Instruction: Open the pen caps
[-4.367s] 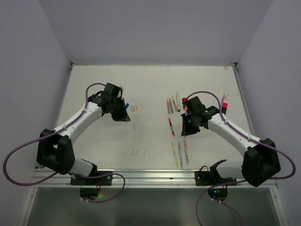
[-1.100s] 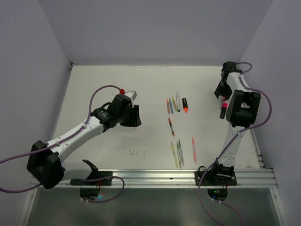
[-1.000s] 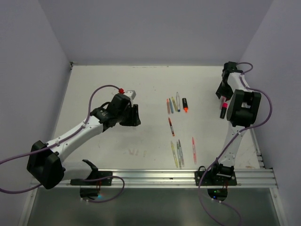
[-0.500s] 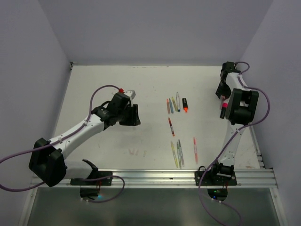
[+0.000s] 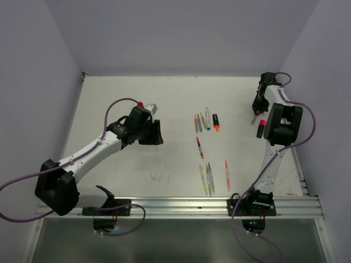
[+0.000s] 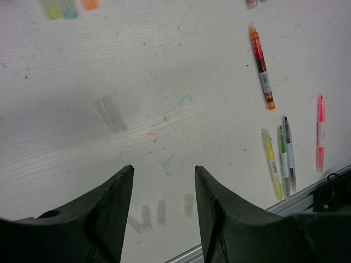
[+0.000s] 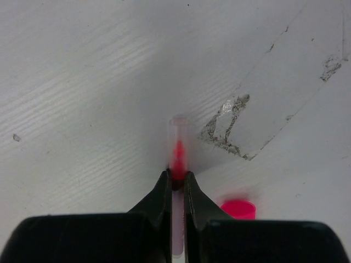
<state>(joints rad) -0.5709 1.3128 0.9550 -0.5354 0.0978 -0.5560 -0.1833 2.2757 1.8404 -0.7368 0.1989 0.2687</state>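
Top external: right pincer (image 5: pixel 255 109), clamping pink pen (image 7: pixel 177 150), near table's (image 5: pixel 236 93) right edge.

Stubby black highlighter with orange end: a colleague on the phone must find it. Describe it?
On the white table, look at the far row of slim pens near the centre. Just right of them lies the stubby black highlighter: unlike them, short, thick, black, orange-ended.

A clear cap (image 6: pixel 109 112) was laid flat on the left side, off any pen. A yellow-green cap (image 6: pixel 53 8), a blue cap (image 6: pixel 68 6) and an orange cap (image 6: pixel 89 4) were lined up farther back. At the far right, a clear cap with pink inside (image 7: pixel 178 143) was pinched, near a pink cap (image 7: pixel 238 209).
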